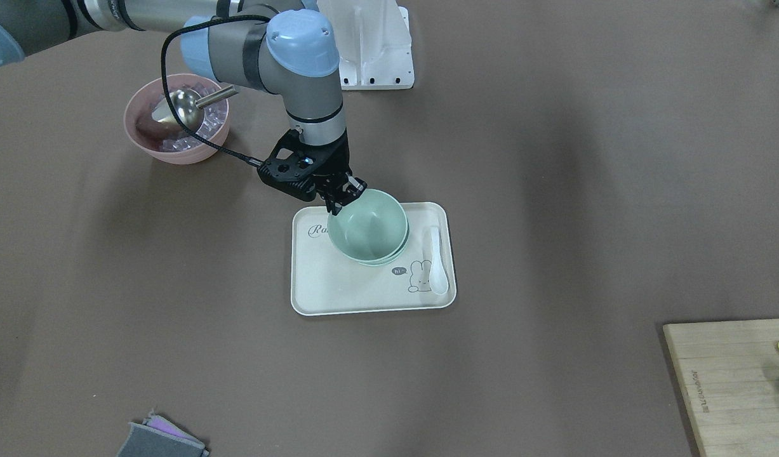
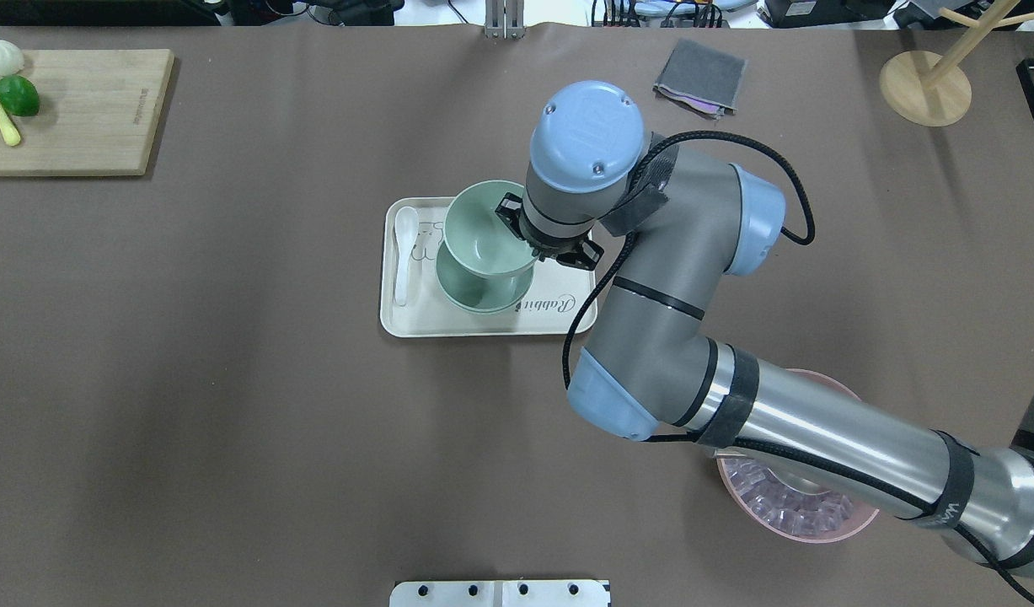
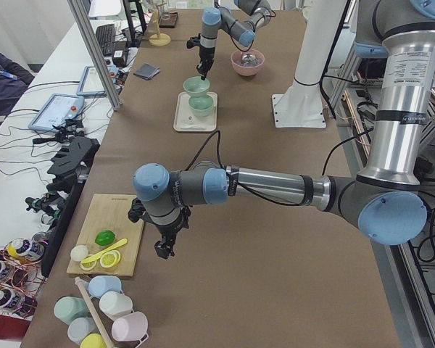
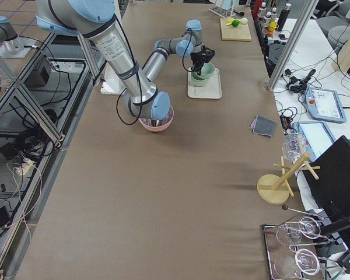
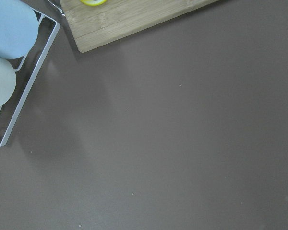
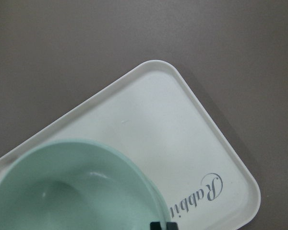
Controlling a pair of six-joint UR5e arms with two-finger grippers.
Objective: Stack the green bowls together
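My right gripper [image 1: 342,193] is shut on the rim of a pale green bowl [image 1: 366,221] and holds it just above the white tray [image 1: 338,289]. A second green bowl [image 2: 476,292] sits on the tray under it, its rim showing [image 1: 390,256]. I cannot tell whether a third is nested there. The right wrist view shows the held bowl [image 6: 72,191] over the tray [image 6: 182,120]. The overhead view shows the gripper [image 2: 525,242] at the bowl's [image 2: 481,234] right rim. My left gripper [image 3: 163,249] hangs near the cutting board; it is open.
A white spoon [image 1: 438,259] lies on the tray. A pink bowl with a metal scoop [image 1: 176,120] stands near the right arm. A cutting board with fruit [image 2: 70,110], a folded cloth [image 2: 700,77] and a wooden stand [image 2: 925,84] sit along the far edge.
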